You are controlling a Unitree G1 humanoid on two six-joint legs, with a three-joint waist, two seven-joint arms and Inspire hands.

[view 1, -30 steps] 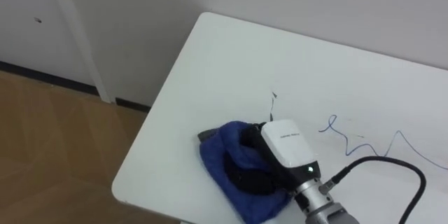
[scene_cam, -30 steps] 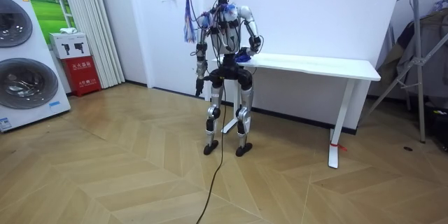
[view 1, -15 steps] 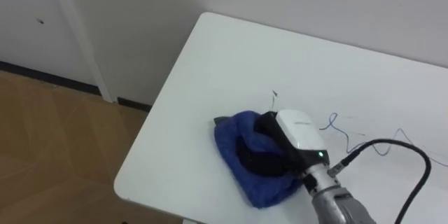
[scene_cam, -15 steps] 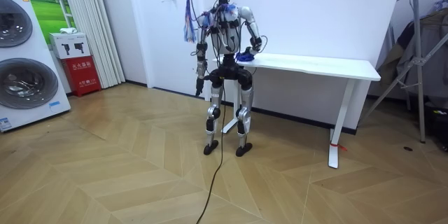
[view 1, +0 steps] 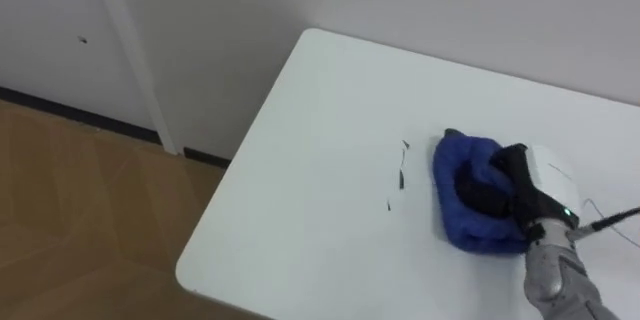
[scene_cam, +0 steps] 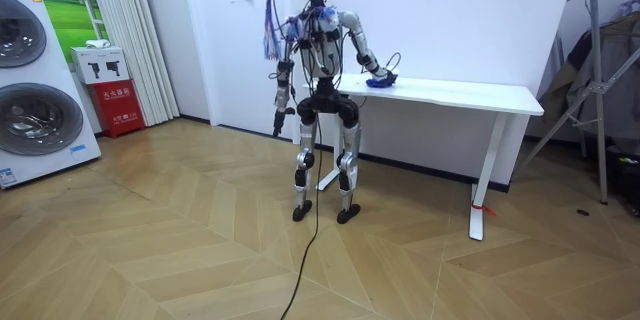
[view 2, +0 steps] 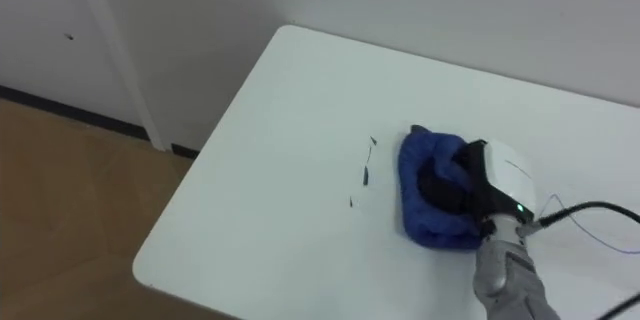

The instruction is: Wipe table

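Under r. hand (view 1: 538, 182), blue cloth (view 1: 458, 215) lies bunched on white table (view 1: 320, 90). Fingers are curled into its folds, gripping it. Cloth sticks out past fingertips on hand's left. Just left of cloth: thin dark pen marks (view 1: 401, 176), not touching it. Beyond hand, tabletop runs to wall (view 1: 450, 0). L. hand (scene_cam: 277, 128) hangs at robot's side.
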